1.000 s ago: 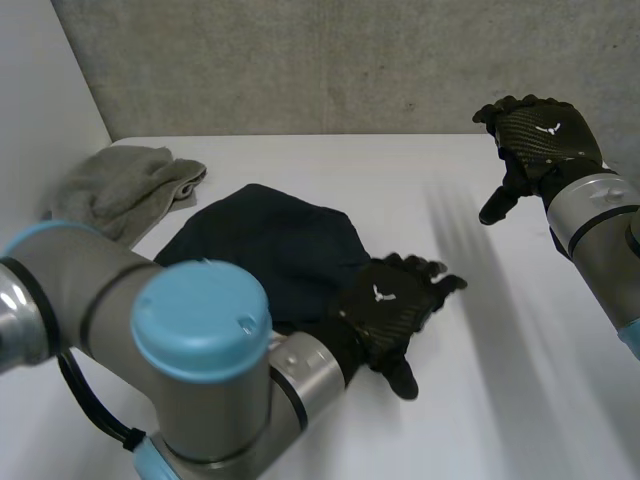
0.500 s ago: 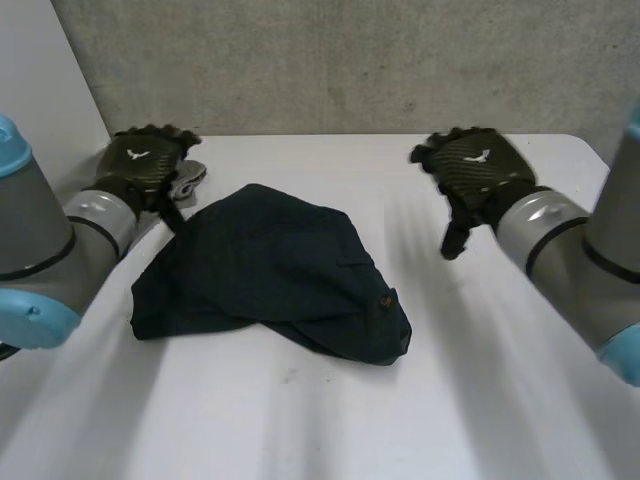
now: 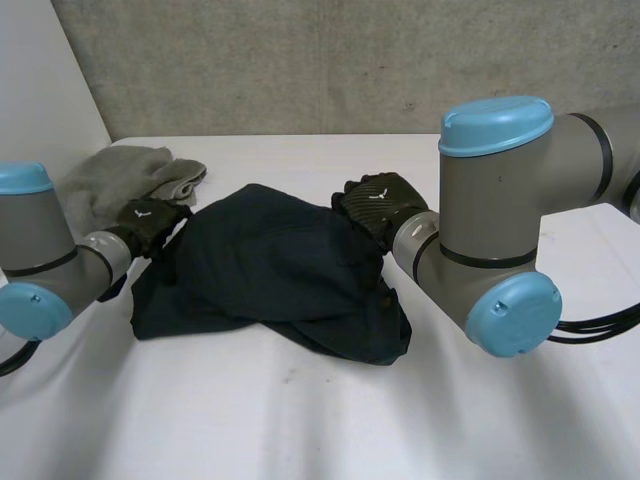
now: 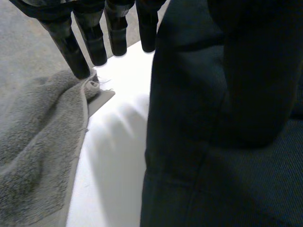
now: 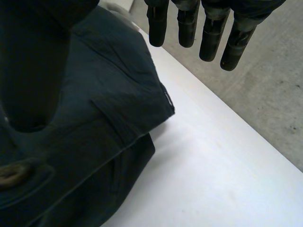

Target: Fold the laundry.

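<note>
A dark navy garment [image 3: 270, 275] lies crumpled in the middle of the white table [image 3: 320, 420]. My left hand [image 3: 150, 222] sits low at the garment's left edge, open. In the left wrist view its straight fingers [image 4: 90, 42] point down at the strip of table between the garment [image 4: 199, 151] and a grey towel. My right hand [image 3: 378, 203] is at the garment's far right edge, open too. Its straight fingers [image 5: 189, 23] hang past the hem of the garment [image 5: 104, 109], and its thumb is over the cloth. Neither hand grips the cloth.
A grey towel [image 3: 125, 180] lies bunched at the far left of the table, close to my left hand, with its corner at that hand's fingertips [image 4: 33, 137]. A concrete wall runs behind the table. My right arm's elbow [image 3: 500, 230] bulks over the table's right side.
Both hands have come in and down to the garment. The left moved from over the towel to the garment's left edge, the right from above the far right to its right edge.
</note>
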### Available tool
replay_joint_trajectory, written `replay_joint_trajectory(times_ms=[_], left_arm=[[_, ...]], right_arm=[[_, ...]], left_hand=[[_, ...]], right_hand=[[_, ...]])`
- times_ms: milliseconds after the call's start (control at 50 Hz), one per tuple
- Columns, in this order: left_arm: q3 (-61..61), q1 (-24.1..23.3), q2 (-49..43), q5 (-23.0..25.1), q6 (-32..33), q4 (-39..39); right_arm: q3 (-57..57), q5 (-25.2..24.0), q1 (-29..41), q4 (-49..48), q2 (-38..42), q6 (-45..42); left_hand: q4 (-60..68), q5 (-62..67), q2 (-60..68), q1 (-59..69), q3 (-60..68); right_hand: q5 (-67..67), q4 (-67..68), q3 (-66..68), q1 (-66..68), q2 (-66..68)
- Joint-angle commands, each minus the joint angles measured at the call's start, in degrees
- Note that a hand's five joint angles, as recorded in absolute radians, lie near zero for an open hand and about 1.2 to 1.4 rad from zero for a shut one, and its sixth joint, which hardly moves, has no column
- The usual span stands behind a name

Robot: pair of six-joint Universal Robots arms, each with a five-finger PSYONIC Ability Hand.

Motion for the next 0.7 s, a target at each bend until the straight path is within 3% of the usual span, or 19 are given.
replay_joint_trajectory(times_ms=[20, 40, 140, 320, 480, 700], left_arm=[[2.03, -2.33, -1.96, 1.95, -0.15, 0.14], [2.03, -2.68, -1.78, 1.69, -0.15, 0.14], [0.81, -4.97, 2.51, -0.51, -0.33, 0.4], [-7.71, -11.37, 23.94, -1.48, 0.64, 2.78], [-13.87, -15.87, 37.59, -1.48, 2.39, 2.78], [-18.09, -22.46, 45.85, -1.57, 8.19, 2.25]], right_arm=[[0.49, 1.35, -0.59, 0.03, -0.19, 0.45], [0.76, 1.27, -0.68, 0.03, -0.45, 0.45], [0.41, 1.09, -0.86, -0.41, -2.74, 0.45], [-4.86, -1.01, -4.99, -0.41, -3.0, 1.24], [-9.6, -9.01, -7.45, -0.41, -0.37, 4.4], [-18.22, -22.81, -9.73, 0.65, 9.91, 22.23]], left_hand=[[54.31, 54.21, 54.38, 53.64, 54.59], [63.05, 62.95, 63.12, 62.38, 63.33], [63.14, 63.04, 63.2, 62.47, 63.41], [63.14, 63.04, 63.2, 62.47, 63.41], [63.14, 63.04, 63.2, 62.47, 63.41], [63.14, 63.04, 63.2, 62.47, 63.41]], right_hand=[[-3.3, -3.52, -2.33, -1.3, -2.73], [-3.3, -3.52, -2.33, -1.3, -2.73], [-3.3, -3.52, -2.33, -1.3, -2.73], [-3.3, -3.52, -2.33, -1.3, -2.73], [-3.3, -3.52, -2.33, -1.3, -2.73], [-3.3, -3.52, -2.33, -1.3, -2.73]])
